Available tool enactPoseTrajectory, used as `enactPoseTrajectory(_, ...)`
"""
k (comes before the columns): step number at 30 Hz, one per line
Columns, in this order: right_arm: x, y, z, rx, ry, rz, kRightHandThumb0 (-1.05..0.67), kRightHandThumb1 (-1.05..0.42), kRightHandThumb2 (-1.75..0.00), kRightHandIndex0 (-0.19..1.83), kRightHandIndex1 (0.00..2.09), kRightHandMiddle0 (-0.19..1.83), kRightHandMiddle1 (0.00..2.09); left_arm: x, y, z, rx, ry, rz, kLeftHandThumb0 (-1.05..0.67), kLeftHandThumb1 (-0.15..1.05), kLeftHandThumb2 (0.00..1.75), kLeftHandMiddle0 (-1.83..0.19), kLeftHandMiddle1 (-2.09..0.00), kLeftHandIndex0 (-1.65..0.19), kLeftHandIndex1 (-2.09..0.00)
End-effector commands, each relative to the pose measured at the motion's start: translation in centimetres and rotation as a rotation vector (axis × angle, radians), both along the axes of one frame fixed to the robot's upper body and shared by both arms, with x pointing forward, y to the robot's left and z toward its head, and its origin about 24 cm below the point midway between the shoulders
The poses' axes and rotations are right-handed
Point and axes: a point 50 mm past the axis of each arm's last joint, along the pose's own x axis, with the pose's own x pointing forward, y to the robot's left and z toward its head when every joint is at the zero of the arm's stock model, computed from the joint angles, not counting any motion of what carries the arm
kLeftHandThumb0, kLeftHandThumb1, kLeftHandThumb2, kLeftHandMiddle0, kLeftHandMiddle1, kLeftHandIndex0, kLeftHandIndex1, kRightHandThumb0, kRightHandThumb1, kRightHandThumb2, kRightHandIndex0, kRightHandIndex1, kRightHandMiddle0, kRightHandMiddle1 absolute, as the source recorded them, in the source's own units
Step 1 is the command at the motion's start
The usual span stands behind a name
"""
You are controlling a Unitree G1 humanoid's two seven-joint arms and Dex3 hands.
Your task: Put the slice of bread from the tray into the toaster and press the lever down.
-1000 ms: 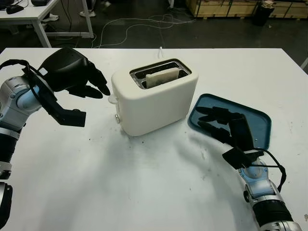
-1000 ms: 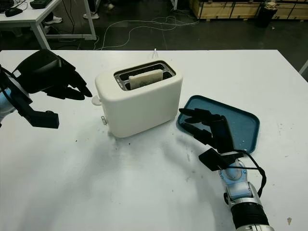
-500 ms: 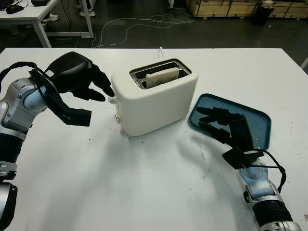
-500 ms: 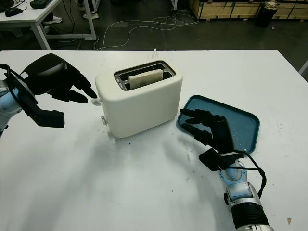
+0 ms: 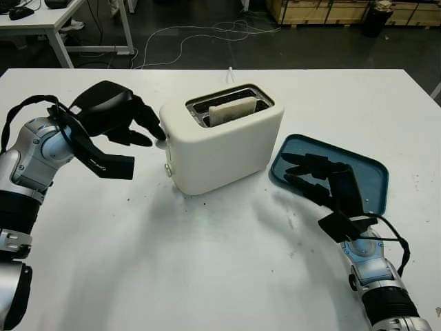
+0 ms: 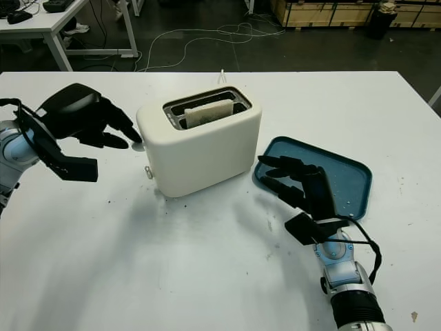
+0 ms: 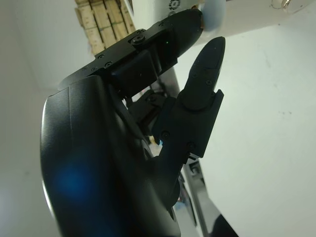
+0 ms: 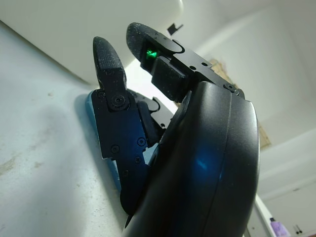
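Observation:
A cream toaster (image 5: pixel 224 141) stands mid-table with a slice of bread (image 5: pixel 233 110) upright in its slot. Its lever knob (image 5: pixel 162 143) juts from the left end, near the top of its travel. My left hand (image 5: pixel 138 124) is nearly closed at that end, with one fingertip (image 7: pixel 190 22) touching the knob from above. The blue tray (image 5: pixel 365 172) lies bare to the right of the toaster. My right hand (image 5: pixel 310 176) is open over the tray's near left corner.
The white table (image 5: pixel 207 262) stretches wide in front of the toaster. A white cord (image 5: pixel 229 72) runs off the far edge behind it. Beyond lie a dark floor with cables, another table (image 5: pixel 55 21) at far left and wooden crates (image 5: pixel 324 10).
My left hand has moved right and down, from a gap beside the toaster to the lever knob. The right hand, bread and tray have stayed put.

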Motion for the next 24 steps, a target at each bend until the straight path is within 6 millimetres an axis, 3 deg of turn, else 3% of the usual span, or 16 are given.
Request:
enactPoseTrajectory(1, 0.1, 0.1, 0.4, 0.001, -0.028, 0.003, -0.39, -0.9, 0.0, 0.96, 0.49, 0.99, 0.0, 0.1, -0.2, 0.1, 0.024, 0.005, -0.003, -0.35, 0.81, 0.01, -1.05, -1.45, -1.3, -0.01)
enactPoseTrajectory(18, 0.1, 0.2, 0.4, 0.0, -0.029, -0.005, -0.38, -0.9, 0.0, 0.95, 0.47, 0.99, 0.0, 0.0, -0.7, 0.9, 0.031, -0.019, -0.019, -0.31, 0.84, 0.0, -1.1, -1.12, -1.3, 0.0)
enactPoseTrajectory(24, 0.1, 0.2, 0.3, 0.005, -0.031, -0.006, -0.37, -0.91, 0.0, 0.95, 0.46, 0.99, 0.0, -0.2, -1.1, 1.3, 0.008, -0.045, -0.051, -0.31, 0.83, 0.01, -1.12, -1.11, -1.32, -0.01)
